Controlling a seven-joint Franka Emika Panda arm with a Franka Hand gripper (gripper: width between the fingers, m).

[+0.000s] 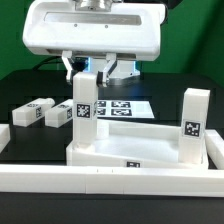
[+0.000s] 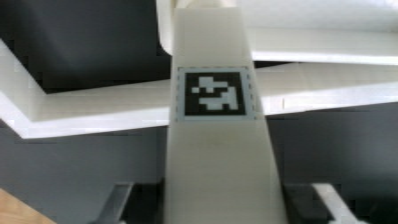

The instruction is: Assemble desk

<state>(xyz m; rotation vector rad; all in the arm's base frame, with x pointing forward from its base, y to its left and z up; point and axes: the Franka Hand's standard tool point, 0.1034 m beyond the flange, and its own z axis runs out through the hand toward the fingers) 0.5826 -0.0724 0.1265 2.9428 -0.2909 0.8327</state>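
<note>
Gripper: the gripper (image 1: 87,68) hangs from the white wrist housing in the upper middle of the exterior view, clamped on the top end of the held leg (image 1: 83,108)
Grip detail: in the wrist view the held leg (image 2: 221,120) runs straight out from between the dark fingers (image 2: 121,200), and fills the space between them
Held leg: upright, its square tag facing the exterior camera; its lower end meets the corner of the desk top (image 1: 135,152) on the exterior view's left (whether it is fully seated there I cannot tell)
Desk top: lies flat in the lower middle of the exterior view, rim up, just inside the border rail (image 1: 100,182); in the wrist view its white rim (image 2: 329,90) shows behind the held leg
Standing leg: the standing leg (image 1: 194,125) is upright at the desk top's end on the exterior view's right, tag facing the camera, well apart from the gripper
Loose legs: the outer loose leg (image 1: 32,111) and the inner loose leg (image 1: 58,114) lie on their sides at the middle left of the exterior view, just beside one another, on the black table (image 1: 25,88)
Marker board: the marker board (image 1: 125,105) lies flat on the table behind the desk top, partly hidden by the held leg
Border rail: runs across the lower part of the exterior view, with shorter arms going back on both sides
</note>
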